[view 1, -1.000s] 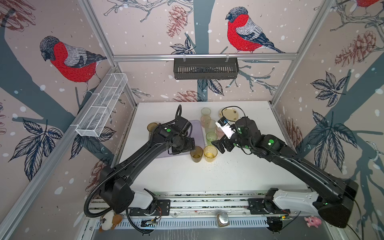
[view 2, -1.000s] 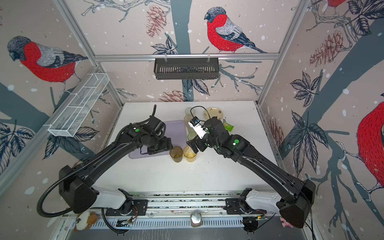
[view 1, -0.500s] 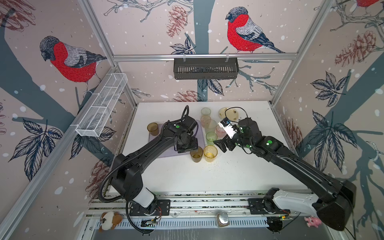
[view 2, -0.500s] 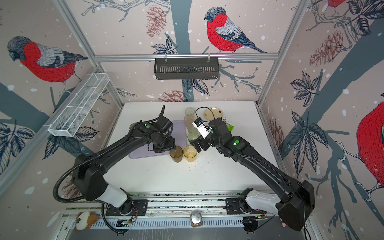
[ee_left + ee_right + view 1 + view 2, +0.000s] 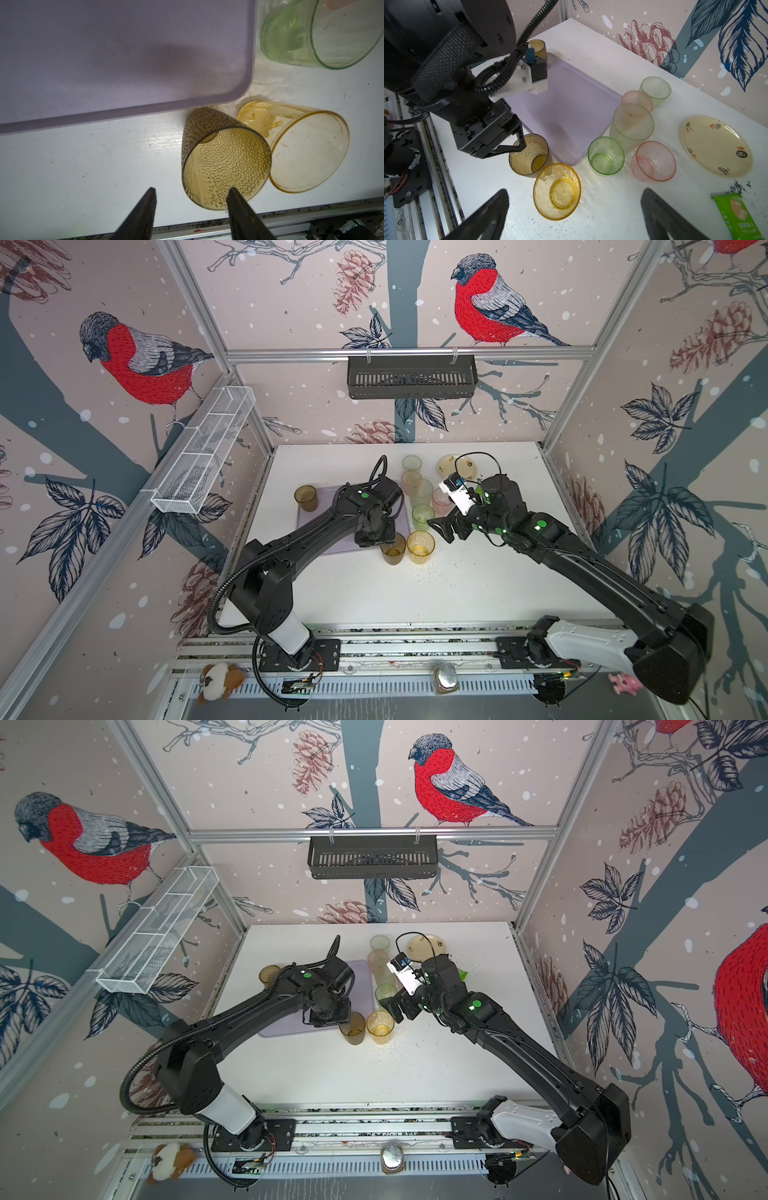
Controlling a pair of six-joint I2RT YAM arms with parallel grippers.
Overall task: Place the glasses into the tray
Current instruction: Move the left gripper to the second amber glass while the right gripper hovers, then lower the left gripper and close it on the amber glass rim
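The lilac tray point(image 5: 566, 108) point(image 5: 124, 52) lies flat on the white table. A brown dimpled glass point(image 5: 224, 164) point(image 5: 393, 551) stands just off the tray's near right corner, touching an amber glass point(image 5: 307, 149) point(image 5: 421, 546). My left gripper point(image 5: 193, 191) point(image 5: 512, 145) is open and straddles the brown glass's rim, one finger inside, one outside. My right gripper point(image 5: 575, 192) point(image 5: 442, 529) hangs wide open by the amber glass. Green point(image 5: 606, 155), pink point(image 5: 653, 161) point(image 5: 636, 99) and pale glasses point(image 5: 632, 124) point(image 5: 656, 88) stand right of the tray. A second brown glass point(image 5: 538, 48) stands in its far left corner.
A cream plate point(image 5: 716, 147) and a green packet point(image 5: 735, 216) lie right of the glasses. A black slotted basket point(image 5: 411, 375) hangs on the back wall, a white wire basket point(image 5: 203, 456) on the left wall. The arms' mounting rail point(image 5: 415, 647) runs along the table's front.
My left gripper has come down a little by the brown glass, and its jaws have narrowed. The right gripper has stayed wide open and barely shifted.
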